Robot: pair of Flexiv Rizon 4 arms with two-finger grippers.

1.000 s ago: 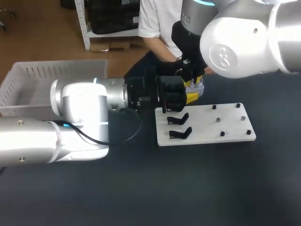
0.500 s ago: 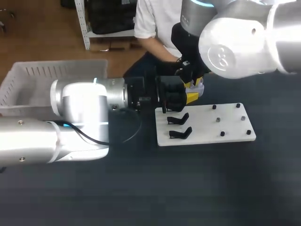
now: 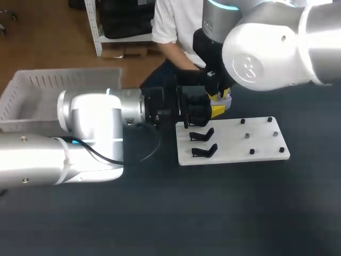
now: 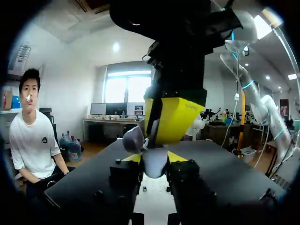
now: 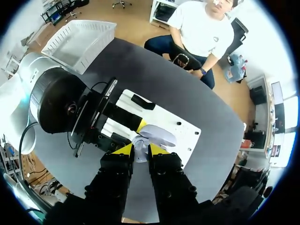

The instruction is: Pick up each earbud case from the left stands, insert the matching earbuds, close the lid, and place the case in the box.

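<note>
My left gripper (image 3: 217, 111) comes in level from the left and is shut on a white earbud case (image 4: 155, 163), just beyond the far left corner of the white stand board (image 3: 234, 140). The case's lid (image 4: 133, 138) stands open. My right gripper (image 5: 140, 149) hangs straight down over the case, shut on a small white earbud (image 5: 139, 155) right at the case's open mouth (image 5: 158, 136). In the head view the case (image 3: 227, 101) shows as a white patch beside the right gripper (image 3: 217, 96). Two black stands (image 3: 203, 134) on the board's left side are empty.
Several small black pegs (image 3: 251, 151) dot the right half of the board. A white slatted box (image 3: 48, 90) stands at the table's far left, behind my left arm. Dark table surface lies open in front of the board.
My right arm has barely moved above the case. Both grips and the left arm look unchanged.
</note>
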